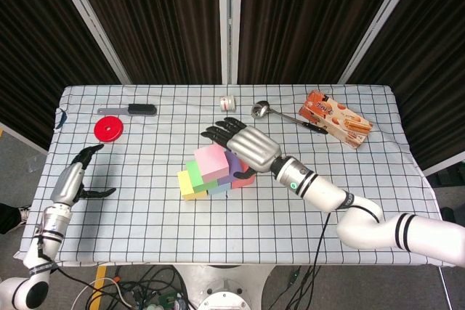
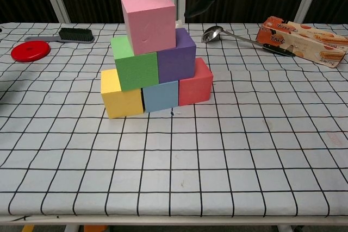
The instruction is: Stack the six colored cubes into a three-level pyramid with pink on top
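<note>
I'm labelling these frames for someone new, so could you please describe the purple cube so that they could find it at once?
Find the block pyramid in the middle of the checkered table. In the chest view, its middle level holds two cubes; the purple cube is the right one, beside the green cube and resting on the blue cube and red cube. It is the only purple block, partly under the pink cube.

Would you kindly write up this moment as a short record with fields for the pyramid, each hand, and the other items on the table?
top level: pink cube, resting on the green and purple cubes
middle level: green cube, purple cube
bottom level: yellow cube, blue cube, red cube
right hand: fingers spread, above the stack, holding nothing
left hand: open, near the table's left edge, away from the cubes
other items: red disc, brush, spoon, snack box
</note>
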`<action>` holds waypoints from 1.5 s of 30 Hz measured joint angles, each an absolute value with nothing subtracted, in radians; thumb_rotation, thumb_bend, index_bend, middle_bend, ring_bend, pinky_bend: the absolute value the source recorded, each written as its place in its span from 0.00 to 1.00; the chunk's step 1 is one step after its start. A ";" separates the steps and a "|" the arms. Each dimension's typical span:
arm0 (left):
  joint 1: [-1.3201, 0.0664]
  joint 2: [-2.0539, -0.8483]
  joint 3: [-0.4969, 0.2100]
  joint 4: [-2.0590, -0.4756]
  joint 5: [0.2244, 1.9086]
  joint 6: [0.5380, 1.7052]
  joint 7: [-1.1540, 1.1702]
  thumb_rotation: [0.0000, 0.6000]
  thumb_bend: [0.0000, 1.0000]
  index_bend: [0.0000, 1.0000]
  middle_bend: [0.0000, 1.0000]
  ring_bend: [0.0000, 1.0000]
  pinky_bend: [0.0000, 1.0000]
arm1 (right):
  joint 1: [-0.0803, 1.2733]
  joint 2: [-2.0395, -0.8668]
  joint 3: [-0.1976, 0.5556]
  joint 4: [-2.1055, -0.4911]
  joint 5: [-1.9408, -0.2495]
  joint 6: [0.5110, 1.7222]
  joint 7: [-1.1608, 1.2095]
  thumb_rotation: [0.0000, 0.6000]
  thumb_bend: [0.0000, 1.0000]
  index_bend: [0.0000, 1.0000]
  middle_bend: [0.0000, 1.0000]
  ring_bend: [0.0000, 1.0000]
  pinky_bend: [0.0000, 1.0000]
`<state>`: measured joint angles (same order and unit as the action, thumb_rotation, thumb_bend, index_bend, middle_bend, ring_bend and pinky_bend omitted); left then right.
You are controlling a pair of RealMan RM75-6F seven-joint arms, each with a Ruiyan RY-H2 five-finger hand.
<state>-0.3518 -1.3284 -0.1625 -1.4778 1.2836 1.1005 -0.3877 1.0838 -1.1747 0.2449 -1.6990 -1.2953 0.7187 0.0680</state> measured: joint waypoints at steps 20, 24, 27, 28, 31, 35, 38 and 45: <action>-0.475 -1.532 -0.216 -1.441 1.164 1.009 -0.210 1.00 0.02 0.08 0.08 0.00 0.09 | 0.883 -1.004 0.252 -1.797 -1.344 0.913 0.187 1.00 0.10 0.00 0.02 0.00 0.00; -0.495 -1.554 -0.229 -1.434 1.147 0.997 -0.197 1.00 0.02 0.08 0.08 0.00 0.09 | 0.867 -0.994 0.250 -1.794 -1.353 0.919 0.203 1.00 0.10 0.00 0.02 0.00 0.00; -0.505 -1.565 -0.235 -1.434 1.144 0.994 -0.192 1.00 0.02 0.08 0.08 0.00 0.09 | 0.858 -0.988 0.251 -1.791 -1.355 0.921 0.211 1.00 0.10 0.00 0.02 0.00 0.00; -0.508 -1.569 -0.236 -1.435 1.145 0.993 -0.191 1.00 0.01 0.08 0.08 0.00 0.09 | 0.855 -0.987 0.251 -1.790 -1.354 0.921 0.213 1.00 0.10 0.00 0.02 0.00 0.00; -0.515 -1.576 -0.234 -1.438 1.150 0.989 -0.191 1.00 0.00 0.08 0.08 0.00 0.09 | 0.849 -0.984 0.253 -1.791 -1.353 0.921 0.215 1.00 0.10 0.00 0.02 0.00 0.00; -0.520 -1.590 -0.225 -1.436 1.154 0.987 -0.181 1.00 0.00 0.08 0.08 0.00 0.09 | 0.841 -0.980 0.252 -1.795 -1.355 0.921 0.213 1.00 0.10 0.00 0.02 0.00 0.00; -0.524 -1.603 -0.221 -1.430 1.154 0.984 -0.177 1.00 0.00 0.08 0.08 0.00 0.09 | 0.835 -0.976 0.251 -1.798 -1.357 0.922 0.212 1.00 0.10 0.00 0.02 0.00 0.00; -0.535 -1.619 -0.224 -1.419 1.156 0.981 -0.177 1.00 0.00 0.08 0.08 0.00 0.09 | 0.825 -0.975 0.251 -1.795 -1.357 0.919 0.215 1.00 0.10 0.00 0.02 0.00 0.00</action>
